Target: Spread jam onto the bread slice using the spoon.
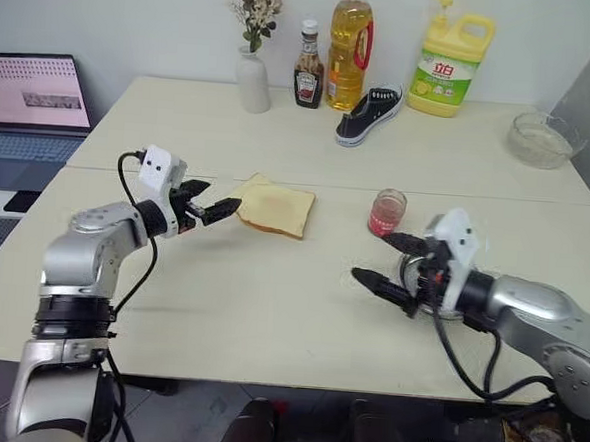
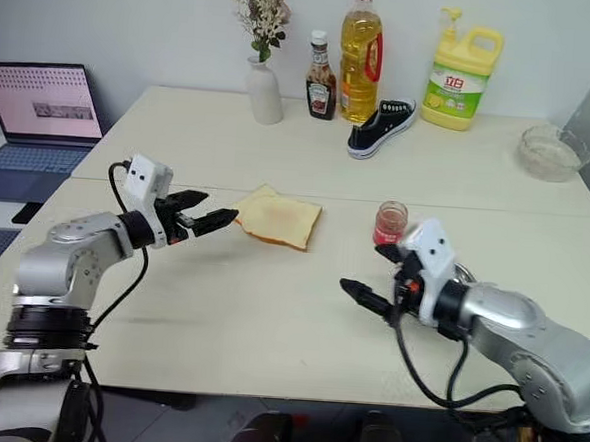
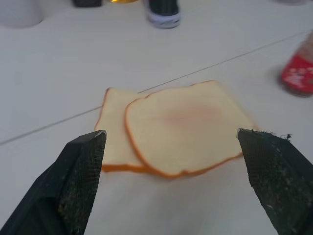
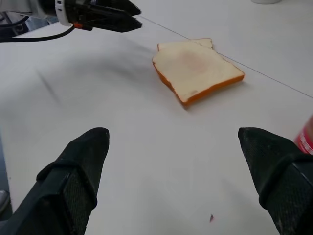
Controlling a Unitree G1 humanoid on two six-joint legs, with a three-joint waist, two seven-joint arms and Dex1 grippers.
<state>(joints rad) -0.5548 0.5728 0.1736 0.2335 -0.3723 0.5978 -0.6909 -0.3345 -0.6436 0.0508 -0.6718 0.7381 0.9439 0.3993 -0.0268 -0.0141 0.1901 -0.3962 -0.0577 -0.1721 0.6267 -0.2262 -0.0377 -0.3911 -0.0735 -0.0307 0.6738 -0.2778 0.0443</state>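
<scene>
Near table centre: bread slice (image 1: 276, 208), jam (image 1: 386, 213) beside; left gripper (image 1: 216, 208) and right gripper (image 1: 385, 261) both wide open, empty.

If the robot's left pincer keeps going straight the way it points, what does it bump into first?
Most likely the bread: the open left pincer points right at the top bread slice, which lies stacked on another slice, with nothing in between.
</scene>
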